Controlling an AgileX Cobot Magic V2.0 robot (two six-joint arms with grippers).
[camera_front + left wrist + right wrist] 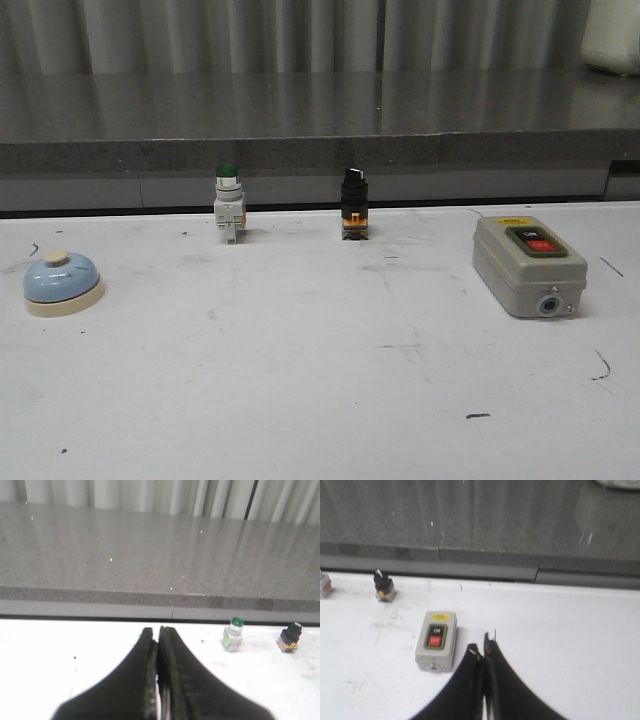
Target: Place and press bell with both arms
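While sitting upright near the table's (320, 400) left edge, bell (62, 284) untouched; left gripper (158, 640) and right gripper (484, 650) both closed, empty, clear of it.

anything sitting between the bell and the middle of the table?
Nothing visible. The bell sits at the table's left edge; the green button, black switch and grey switch box all stand off that path.

Front view low, near table (320, 400), facing wall; both wrist views forward, apparently sharing black switch (290, 636).
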